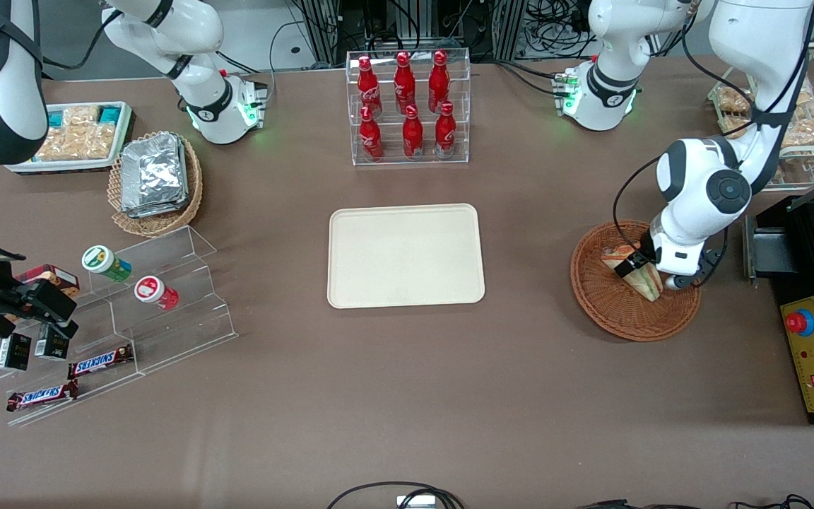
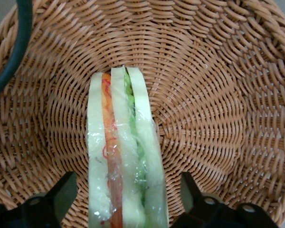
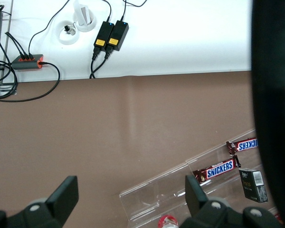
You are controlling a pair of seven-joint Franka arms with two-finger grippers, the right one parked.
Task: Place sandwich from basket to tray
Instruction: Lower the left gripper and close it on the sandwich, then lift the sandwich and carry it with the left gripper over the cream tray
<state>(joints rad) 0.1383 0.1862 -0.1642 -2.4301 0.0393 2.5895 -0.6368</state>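
Woven reddish wicker basket (image 2: 218,95), rough; sandwich (image 2: 126,161) in glossy clear film; matt black hand (image 2: 128,199) open astride it, in basket; smooth matt cream plastic tray (image 1: 405,255); matt brown tabletop (image 1: 407,396)

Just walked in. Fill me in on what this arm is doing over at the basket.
The working arm has its gripper lowered into the reddish-brown wicker basket, straddling a wrapped sandwich. The fingers are open, one on each side of the sandwich with a gap to it, so nothing is gripped yet. The sandwich rests in the basket, standing on edge with its filling layers showing. The cream tray it is meant for sits in the middle of the table with nothing on it.
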